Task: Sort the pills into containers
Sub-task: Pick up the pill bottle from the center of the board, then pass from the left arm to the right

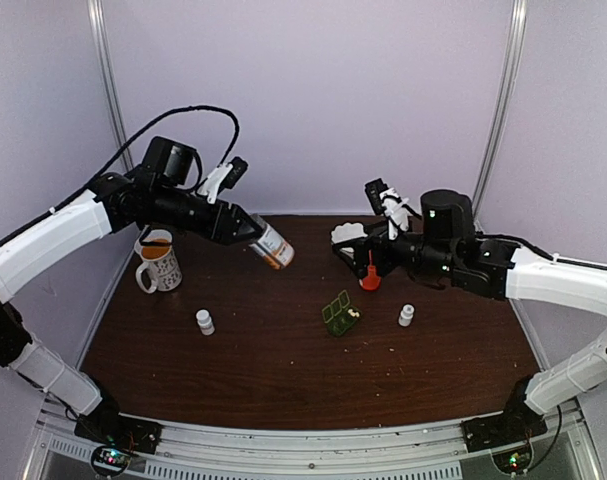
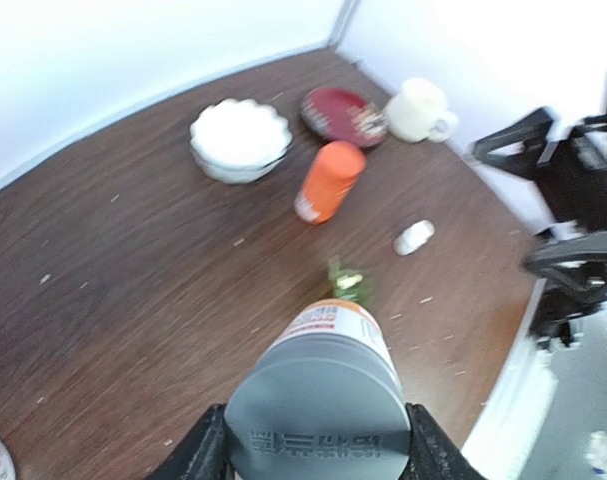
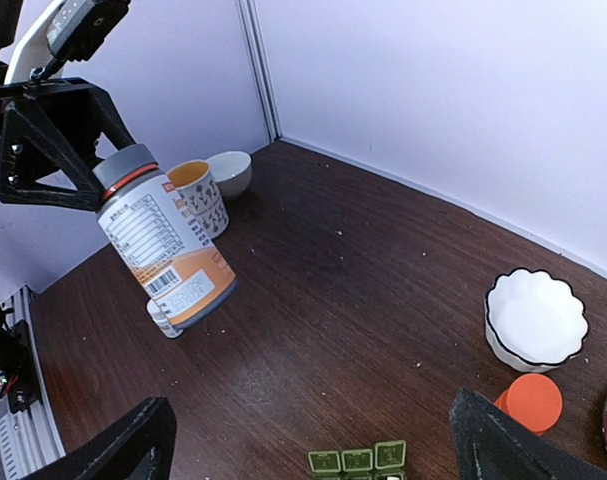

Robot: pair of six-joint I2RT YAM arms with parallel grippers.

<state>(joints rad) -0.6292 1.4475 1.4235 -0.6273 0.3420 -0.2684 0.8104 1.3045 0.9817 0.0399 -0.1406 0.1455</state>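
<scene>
The dark-green pill box [image 1: 339, 314] lies open on the table's middle, with a whitish speck, a pill [image 1: 351, 314], in one cell. The box shows blurred beyond the bottle in the left wrist view [image 2: 349, 283] and at the bottom edge of the right wrist view [image 3: 358, 461]. My left gripper [image 1: 249, 229] is shut on the grey cap of a labelled bottle [image 1: 274, 246], held tilted above the table's back left [image 2: 318, 400] [image 3: 163, 240]. My right gripper [image 1: 361, 250] hangs open and empty above the box's far side [image 3: 318, 455].
An orange bottle [image 1: 370, 279] and a scalloped white bowl [image 1: 349, 233] sit under the right arm. Small white bottles stand left [image 1: 204, 321] and right [image 1: 406, 316] of the box. A patterned mug [image 1: 159, 262] stands at the left. A red plate [image 2: 343, 113] and white mug [image 2: 418, 108] sit at the back.
</scene>
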